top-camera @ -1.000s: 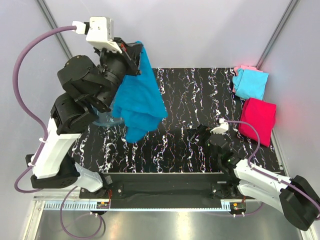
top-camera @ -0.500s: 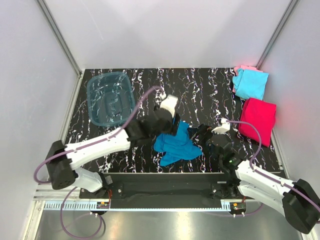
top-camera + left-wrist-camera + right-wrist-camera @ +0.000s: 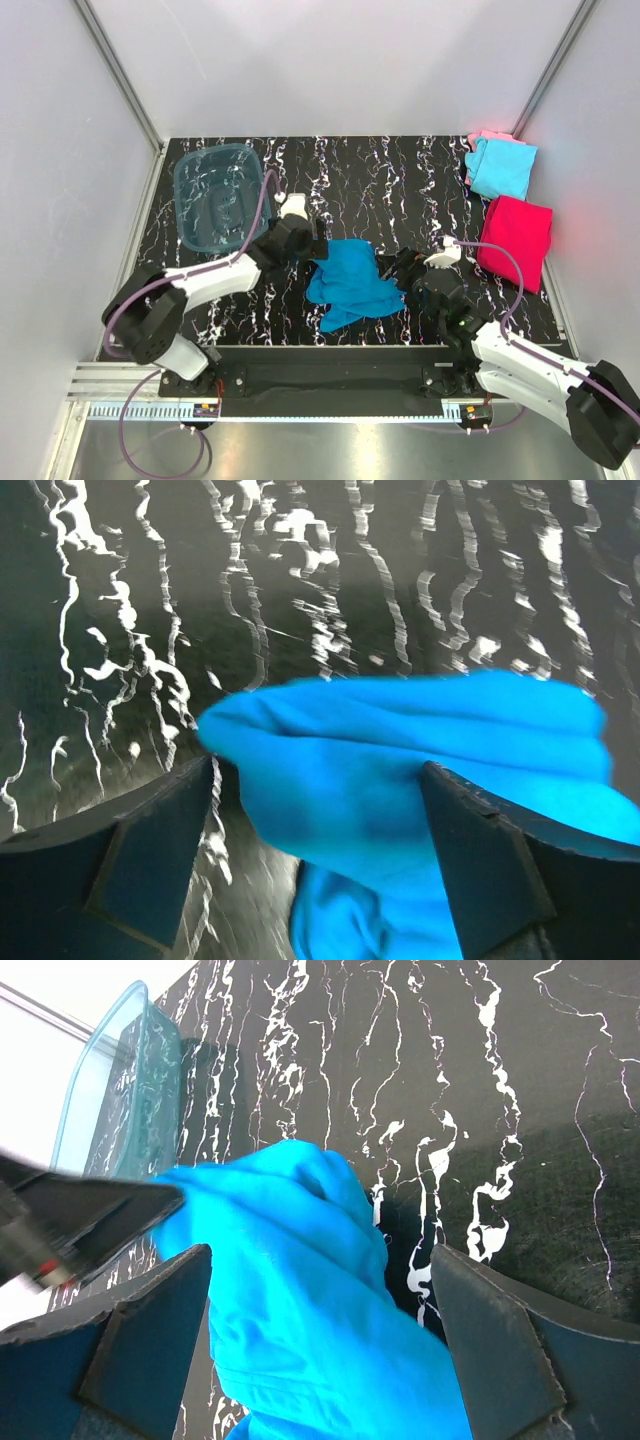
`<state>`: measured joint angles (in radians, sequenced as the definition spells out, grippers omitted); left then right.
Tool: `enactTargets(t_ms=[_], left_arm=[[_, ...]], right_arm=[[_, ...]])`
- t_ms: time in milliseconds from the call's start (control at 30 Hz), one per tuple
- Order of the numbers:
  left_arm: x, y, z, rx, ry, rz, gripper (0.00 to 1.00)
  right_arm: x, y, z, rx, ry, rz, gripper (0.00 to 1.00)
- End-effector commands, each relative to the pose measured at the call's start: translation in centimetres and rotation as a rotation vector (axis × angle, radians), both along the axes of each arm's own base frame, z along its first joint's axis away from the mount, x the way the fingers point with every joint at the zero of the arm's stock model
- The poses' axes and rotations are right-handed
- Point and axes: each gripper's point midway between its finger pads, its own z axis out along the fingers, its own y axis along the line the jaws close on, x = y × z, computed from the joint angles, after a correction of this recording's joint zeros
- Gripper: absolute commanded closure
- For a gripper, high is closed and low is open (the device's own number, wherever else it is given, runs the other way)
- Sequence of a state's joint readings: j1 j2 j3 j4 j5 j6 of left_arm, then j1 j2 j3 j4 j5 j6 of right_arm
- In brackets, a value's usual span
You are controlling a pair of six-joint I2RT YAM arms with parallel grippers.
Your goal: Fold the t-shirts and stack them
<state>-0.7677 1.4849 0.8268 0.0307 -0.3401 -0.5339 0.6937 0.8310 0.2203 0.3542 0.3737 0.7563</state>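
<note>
Mid-table, crumpled teal-blue t-shirt (image 3: 352,288) lies between both arms, likely for flattening; left gripper (image 3: 320,251) and right gripper (image 3: 396,268) both gape, empty.

T-shirt (image 3: 352,285) lies on table (image 3: 400,180), right of tub (image 3: 215,205).

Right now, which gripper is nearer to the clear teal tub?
Left. The left gripper sits just off the tub's near right corner, at the edge of the teal-blue shirt; the right gripper is across that shirt, farther off.
</note>
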Motion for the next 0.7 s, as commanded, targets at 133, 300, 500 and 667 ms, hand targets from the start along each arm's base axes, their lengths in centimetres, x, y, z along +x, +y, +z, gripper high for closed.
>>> enactTargets(t_ms=[133, 300, 500, 667], left_arm=[[5.3, -1.9, 0.8, -0.256, -0.008, -0.033, 0.01], [6.1, -2.4, 3.6, -0.272, -0.052, -0.037, 0.01], [8.3, -0.2, 0.8, -0.185, 0.000, 0.032, 0.01], [9.9, 2.2, -2.6, -0.225, 0.095, 0.119, 0.01]], right_arm=[[0.4, 0.3, 1.8, 0.035, -0.048, -0.005, 0.03], [0.5, 0.4, 1.9, 0.036, -0.051, -0.003, 0.03], [0.4, 0.5, 2.0, 0.044, -0.050, 0.005, 0.03], [0.3, 0.2, 2.3, 0.052, -0.062, -0.003, 0.03]])
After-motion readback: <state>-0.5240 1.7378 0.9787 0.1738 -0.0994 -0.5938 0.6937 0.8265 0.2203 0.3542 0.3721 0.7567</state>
